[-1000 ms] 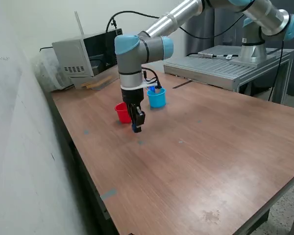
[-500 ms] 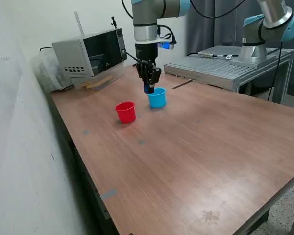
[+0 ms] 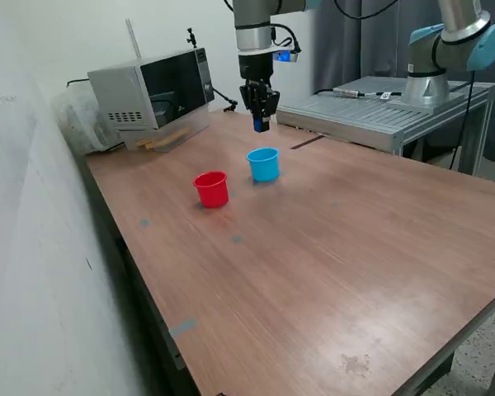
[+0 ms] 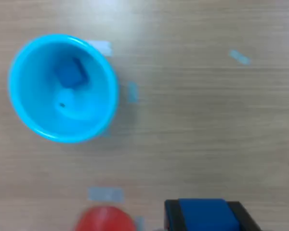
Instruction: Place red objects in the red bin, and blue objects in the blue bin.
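Fingers of my gripper (image 3: 259,124) are clenched on a dark blue cube (image 4: 203,214), high above the smooth, tapered light blue cup (image 3: 264,164), which already holds another blue cube (image 4: 71,73).

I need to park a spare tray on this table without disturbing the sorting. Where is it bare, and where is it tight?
Bare: the wide wooden stretch from the red cup and blue cup toward the near table edge and the exterior view's right. Tight: the back corner by the microwave, and around the cups, with the hand holding a blue cube above.
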`<action>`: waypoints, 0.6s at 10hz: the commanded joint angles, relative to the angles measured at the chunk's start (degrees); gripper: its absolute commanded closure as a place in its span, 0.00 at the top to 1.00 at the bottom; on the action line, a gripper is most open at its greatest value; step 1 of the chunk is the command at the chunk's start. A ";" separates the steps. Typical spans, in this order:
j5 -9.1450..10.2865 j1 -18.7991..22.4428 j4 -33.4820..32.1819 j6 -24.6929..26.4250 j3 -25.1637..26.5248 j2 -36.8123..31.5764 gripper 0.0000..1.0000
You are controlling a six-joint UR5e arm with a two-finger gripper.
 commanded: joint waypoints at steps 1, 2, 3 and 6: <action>-0.02 -8.67 -0.36 -1.95 1.68 2.18 0.00; -0.02 -10.08 -0.45 -3.44 2.47 3.67 0.00; -0.02 -10.88 -0.45 -3.89 2.48 4.82 0.00; -0.11 -10.89 -0.54 -3.81 5.97 4.66 0.00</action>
